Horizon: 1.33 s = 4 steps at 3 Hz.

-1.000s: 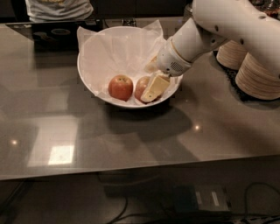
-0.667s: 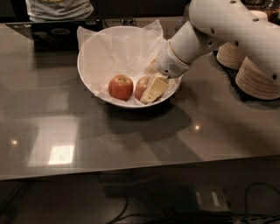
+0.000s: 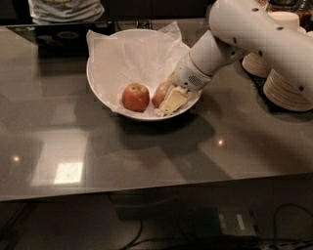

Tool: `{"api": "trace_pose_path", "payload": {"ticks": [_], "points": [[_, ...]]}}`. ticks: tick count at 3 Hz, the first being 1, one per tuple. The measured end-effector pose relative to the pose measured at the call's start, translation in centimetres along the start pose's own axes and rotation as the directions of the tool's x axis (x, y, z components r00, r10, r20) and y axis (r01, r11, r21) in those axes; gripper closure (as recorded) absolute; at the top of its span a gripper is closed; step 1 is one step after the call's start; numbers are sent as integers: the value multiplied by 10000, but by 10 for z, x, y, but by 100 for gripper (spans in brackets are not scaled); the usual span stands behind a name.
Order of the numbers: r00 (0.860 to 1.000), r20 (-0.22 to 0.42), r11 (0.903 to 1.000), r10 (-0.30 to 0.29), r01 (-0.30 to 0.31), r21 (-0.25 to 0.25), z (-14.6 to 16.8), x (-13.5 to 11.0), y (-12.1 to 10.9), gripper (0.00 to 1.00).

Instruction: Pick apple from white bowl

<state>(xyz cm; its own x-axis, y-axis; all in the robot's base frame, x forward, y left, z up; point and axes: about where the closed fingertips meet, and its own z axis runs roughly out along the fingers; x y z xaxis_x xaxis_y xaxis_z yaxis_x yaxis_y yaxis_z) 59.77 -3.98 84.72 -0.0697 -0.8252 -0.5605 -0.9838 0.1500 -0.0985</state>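
The white bowl (image 3: 105, 93), lined with crinkled white paper, stands on the grey table at the back centre. Two apples lie in its bottom. The apple (image 3: 158, 93), paler pinkish-red, is the right one. A deeper red-orange apple (image 3: 135, 96) with a stem dimple lies just left of it. My gripper (image 3: 167, 97) reaches down into the bowl from the right. It is closing around the paler apple, with one cream finger (image 3: 174, 101) pressed against the apple's front right side. The other finger is hidden behind the apple. The apple still rests in the bowl.
Stacks of beige paper plates (image 3: 288, 90) stand at the right, behind my white arm (image 3: 244, 29). A person in a grey shirt (image 3: 66, 9) stands behind the far table edge. A dark flat object (image 3: 58, 35) lies at the back left.
Almost nothing has moved. My gripper stays in the bowl against the paler apple, and both apples lie where they were.
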Motion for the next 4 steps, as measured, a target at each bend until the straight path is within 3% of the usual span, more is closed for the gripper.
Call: {"api": "trace_pose_path", "payload": {"ticks": [2, 3, 4], "points": [[10000, 0, 10000, 0, 0, -1, 0, 0, 0, 97], [9992, 411, 9999, 18, -13, -121, -5, -4, 1, 100], [9877, 1550, 9997, -216, 234, -95, -38, -25, -2, 100]]}}
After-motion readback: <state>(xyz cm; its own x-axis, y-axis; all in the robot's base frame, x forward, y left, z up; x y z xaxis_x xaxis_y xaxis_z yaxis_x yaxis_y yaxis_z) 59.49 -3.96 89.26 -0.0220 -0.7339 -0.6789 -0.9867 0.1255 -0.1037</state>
